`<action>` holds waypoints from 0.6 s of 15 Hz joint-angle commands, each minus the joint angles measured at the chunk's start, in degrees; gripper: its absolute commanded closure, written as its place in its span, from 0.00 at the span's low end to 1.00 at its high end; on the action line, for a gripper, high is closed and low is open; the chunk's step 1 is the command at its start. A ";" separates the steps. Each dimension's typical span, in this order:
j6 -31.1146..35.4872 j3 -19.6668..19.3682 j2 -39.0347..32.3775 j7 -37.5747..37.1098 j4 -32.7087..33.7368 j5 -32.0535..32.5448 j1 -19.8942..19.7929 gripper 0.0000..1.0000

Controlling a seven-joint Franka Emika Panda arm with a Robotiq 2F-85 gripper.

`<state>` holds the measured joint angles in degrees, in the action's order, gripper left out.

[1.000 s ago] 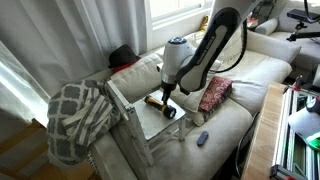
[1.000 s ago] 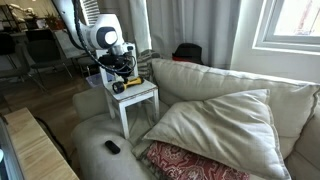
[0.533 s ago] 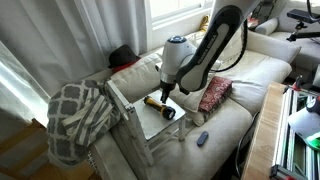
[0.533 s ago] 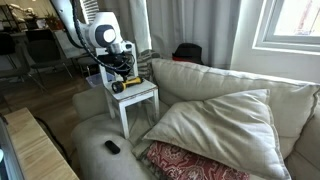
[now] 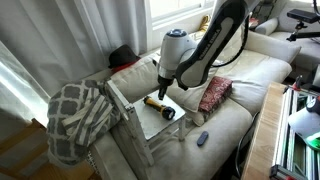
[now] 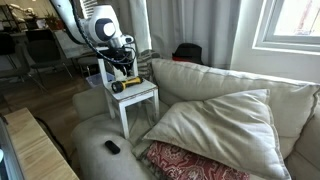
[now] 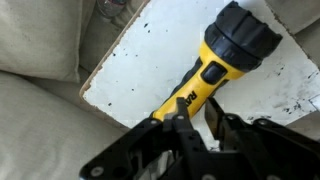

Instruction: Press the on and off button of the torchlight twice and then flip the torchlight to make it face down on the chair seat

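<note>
The torch (image 7: 208, 78) lay on its side on the worktop (image 7: 140, 70), the pale seat of a small chair set among the sofa (image 5: 240, 85) cushions. Its yellow body ran diagonally across the panel, and its black head pointed toward a far corner in the wrist view. Lying flat like that, the side of the barrel faced upward, which is where a dark patch that looked like the switch sat. That would suit a press from above.

The tool (image 7: 198, 124) hung just over the tail end of the torch, apart from it as far as the exterior views showed (image 5: 161, 88) (image 6: 125, 76). Its fingers (image 7: 181, 128) were partly open and gripped nothing. Pinched together they would make one narrow tip, better for poking a small button than a spread pair would be. The arm had risen a little but still pointed steeply down, so a closed tip could push straight into the barrel without rolling it.

I judged the job to be past its pressing part. The torch was not yet stood on its head, and whether its lamp was lit could not be told. The flip would call for the fingers to take the barrel. The seat gave little room, and a nudged torch could roll off toward the sofa, where a small dark remote (image 5: 202, 138) lay well apart.
</note>
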<state>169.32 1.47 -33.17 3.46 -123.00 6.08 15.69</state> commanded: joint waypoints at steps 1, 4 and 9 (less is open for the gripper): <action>0.11 -0.28 -0.79 -0.68 1.75 1.95 0.23 0.41; 0.43 1.00 -3.01 -0.30 4.53 1.16 -0.80 0.19; 1.13 0.89 -7.94 -1.02 9.41 0.51 -0.99 0.00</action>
<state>169.32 1.82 -37.08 3.42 -117.17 6.31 15.47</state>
